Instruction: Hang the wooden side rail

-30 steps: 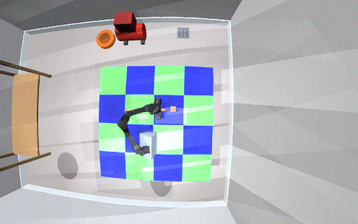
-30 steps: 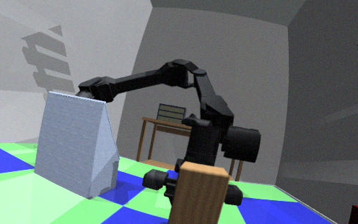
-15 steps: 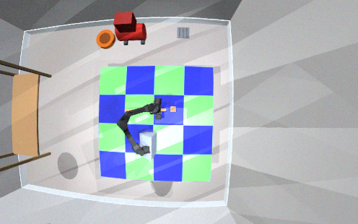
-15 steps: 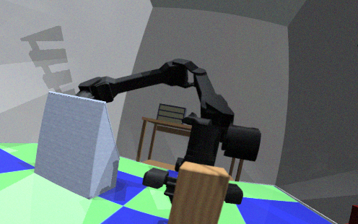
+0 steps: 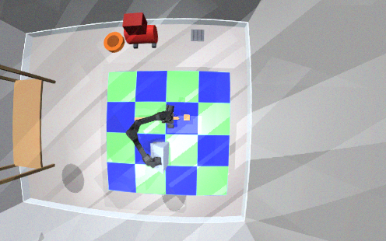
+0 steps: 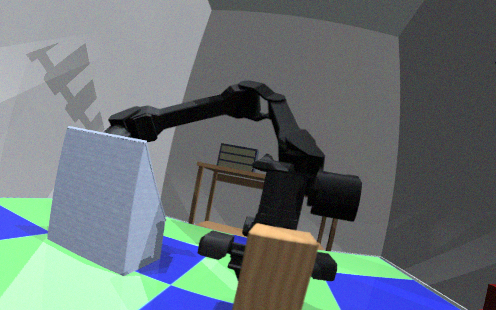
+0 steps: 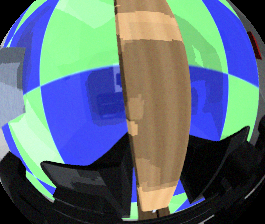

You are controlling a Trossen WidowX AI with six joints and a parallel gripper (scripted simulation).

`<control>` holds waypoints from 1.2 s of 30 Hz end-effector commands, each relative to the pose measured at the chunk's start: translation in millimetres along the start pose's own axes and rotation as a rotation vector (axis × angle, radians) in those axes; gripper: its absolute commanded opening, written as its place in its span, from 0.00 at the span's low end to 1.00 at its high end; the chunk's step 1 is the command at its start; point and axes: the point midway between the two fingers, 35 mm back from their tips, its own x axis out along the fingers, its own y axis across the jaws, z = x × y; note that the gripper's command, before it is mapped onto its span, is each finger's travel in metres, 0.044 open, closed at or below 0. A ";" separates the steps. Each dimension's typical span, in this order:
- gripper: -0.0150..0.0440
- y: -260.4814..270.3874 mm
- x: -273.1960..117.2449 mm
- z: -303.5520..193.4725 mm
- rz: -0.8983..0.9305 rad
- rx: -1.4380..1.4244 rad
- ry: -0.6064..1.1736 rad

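The wooden side rail (image 5: 176, 118) (image 7: 160, 100) runs left to right under my gripper in the top view. My gripper (image 5: 170, 117) (image 7: 146, 133) is shut on the rail near its post-side end, one finger on each side. The headboard post (image 5: 187, 117) (image 6: 276, 270) stands upright just right of that end, with a small gap showing from above. In the exterior view the post hides the rail and part of my gripper. A tiny bright spot shows at the rail's end in the wrist view. The hooks, slot and pins cannot be made out. Whether the far end touches the table cannot be told.
A grey wedge-shaped block (image 5: 159, 151) (image 6: 93, 200) stands beside the arm's base, on the blue and green checkered surface (image 5: 213, 150). A red object (image 5: 142, 34) and an orange ring (image 5: 107, 42) lie farther off at the back. A wooden table (image 5: 27, 124) is at the left.
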 end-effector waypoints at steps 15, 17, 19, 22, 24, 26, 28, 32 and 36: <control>0.25 -3.8 -9.1 -1.9 -0.016 -0.008 0.003; 0.25 -3.8 -9.4 -1.9 -0.016 -0.008 0.003; 0.25 -3.8 -9.8 -1.9 -0.016 -0.008 0.003; 0.25 -3.8 -10.3 -1.9 -0.017 -0.008 0.003; 0.25 -3.8 -10.6 -1.9 -0.017 -0.008 0.003; 0.25 -3.8 -10.9 -1.9 -0.017 -0.008 0.003; 0.25 -3.8 -11.3 -2.0 -0.017 -0.008 0.003; 0.25 -3.8 -12.0 -2.0 -0.017 -0.008 0.003; 0.25 -3.8 -12.6 -2.0 -0.017 -0.008 0.003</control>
